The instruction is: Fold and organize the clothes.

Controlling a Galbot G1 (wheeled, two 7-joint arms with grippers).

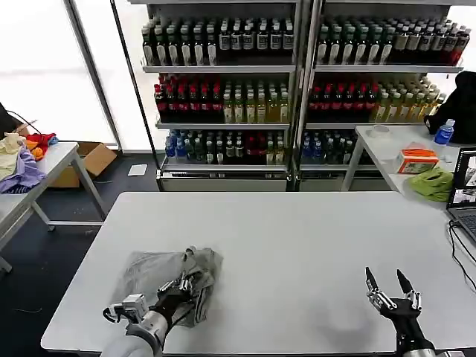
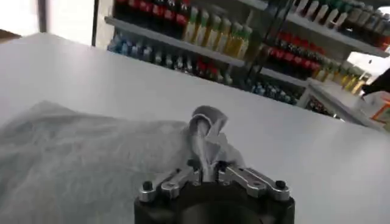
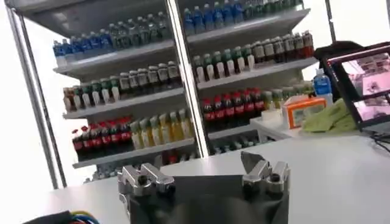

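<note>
Shirt (image 1: 167,274): light grey, crumpled on the white bench (image 1: 297,245), near its front left corner.
Left pincer (image 1: 187,283): clamped on a bunched fold of the shirt's right edge.
Right pincer (image 1: 392,286): fingers spread, holding nothing, above the bench's front right.

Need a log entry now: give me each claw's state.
Left claw: shut on the grey shirt, pinching a fold on the table.
Right claw: open, holding nothing, above the table's near right edge.
</note>
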